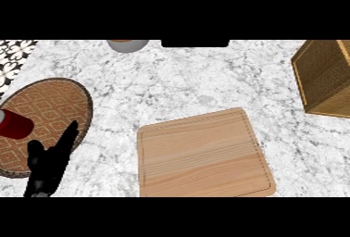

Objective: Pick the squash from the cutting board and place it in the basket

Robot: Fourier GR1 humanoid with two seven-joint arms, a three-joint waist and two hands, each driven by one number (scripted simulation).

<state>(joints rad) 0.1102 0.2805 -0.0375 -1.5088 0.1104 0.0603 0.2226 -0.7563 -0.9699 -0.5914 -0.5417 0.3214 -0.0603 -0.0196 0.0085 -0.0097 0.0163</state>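
Resting at the lower left of the head view, the left hand (48,162) shows black fingers held straight and pointing up, grasping nothing. It lies over the near rim of a round woven tray (65,90) with a diamond pattern, and a red cup (14,124) sits on that tray at the far left edge. Farther back, near the top of the marble counter (191,78), part of a grey bowl (127,45) shows.

Toward the middle lies the wooden cutting board (202,155), turned slightly so its corners do not square with the view. Its whole top is bare; no squash lies on it. At the far right stands the woven basket (325,78), well apart from the board, cut off by the view's edge so that its inside does not show.

No right hand shows anywhere, so whether it is released or clenched cannot be told. The squash itself is nowhere to be seen: it may be in the basket's hidden part, or held out of view, and I cannot tell which. For the same reason its long axis and the way it points cannot be read.

As for risk, if the squash is held outside the view, a drop could miss the basket, since its opening is barely in sight. My guess is that the task is in its late stage.
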